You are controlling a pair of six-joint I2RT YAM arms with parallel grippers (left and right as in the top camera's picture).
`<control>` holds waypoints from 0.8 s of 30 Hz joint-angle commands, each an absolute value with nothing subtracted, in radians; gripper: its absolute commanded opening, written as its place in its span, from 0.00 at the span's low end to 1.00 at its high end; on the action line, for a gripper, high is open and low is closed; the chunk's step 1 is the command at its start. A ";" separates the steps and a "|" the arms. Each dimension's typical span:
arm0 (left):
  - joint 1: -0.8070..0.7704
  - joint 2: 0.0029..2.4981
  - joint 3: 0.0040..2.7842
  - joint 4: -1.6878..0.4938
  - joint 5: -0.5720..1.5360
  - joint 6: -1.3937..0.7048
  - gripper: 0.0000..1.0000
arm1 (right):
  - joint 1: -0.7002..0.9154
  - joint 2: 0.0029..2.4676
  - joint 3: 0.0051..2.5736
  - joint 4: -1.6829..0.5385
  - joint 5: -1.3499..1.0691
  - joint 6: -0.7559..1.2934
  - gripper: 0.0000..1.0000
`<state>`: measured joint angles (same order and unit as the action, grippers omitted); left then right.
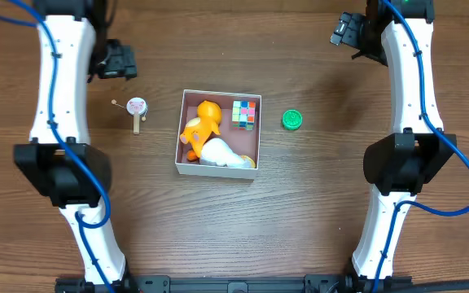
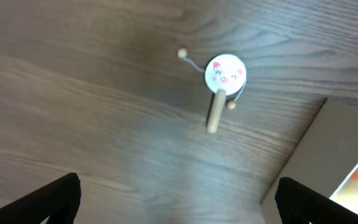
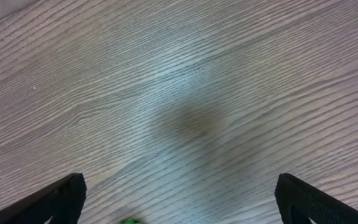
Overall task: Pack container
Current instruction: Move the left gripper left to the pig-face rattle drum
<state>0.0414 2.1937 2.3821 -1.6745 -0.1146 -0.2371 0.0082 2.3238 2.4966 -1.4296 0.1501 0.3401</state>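
The container [image 1: 186,130], a shallow white-walled box with a reddish-brown inside, sits mid-table. In it lie an orange plush toy [image 1: 201,122], a white toy [image 1: 221,151] and a colourful cube [image 1: 245,114]. A small white rattle drum on a wooden stick [image 1: 137,109] lies left of the box; it also shows in the left wrist view [image 2: 224,78]. A green round lid [image 1: 292,120] lies right of the box. My left gripper [image 1: 119,62] is open and empty, up and left of the drum. My right gripper [image 1: 350,34] is open and empty at the far right.
The container's white corner [image 2: 337,149] shows at the right edge of the left wrist view. A sliver of the green lid [image 3: 129,221] shows at the bottom of the right wrist view. Both arms stand along the table's left and right sides.
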 commanded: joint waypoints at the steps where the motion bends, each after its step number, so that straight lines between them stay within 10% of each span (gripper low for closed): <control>1: 0.074 2.188 2.308 -1.664 -0.035 -0.255 1.00 | 0.006 2.312 2.527 -1.425 0.164 0.345 1.00; 24: 0.039 2.188 1.664 -1.037 -0.025 -0.155 1.00 | 0.006 2.312 2.527 -1.425 0.164 0.345 1.00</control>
<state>0.0406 2.1933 1.6817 -1.0496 -0.0368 -0.2050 0.0082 2.3238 2.4966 -1.4300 0.1497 0.3397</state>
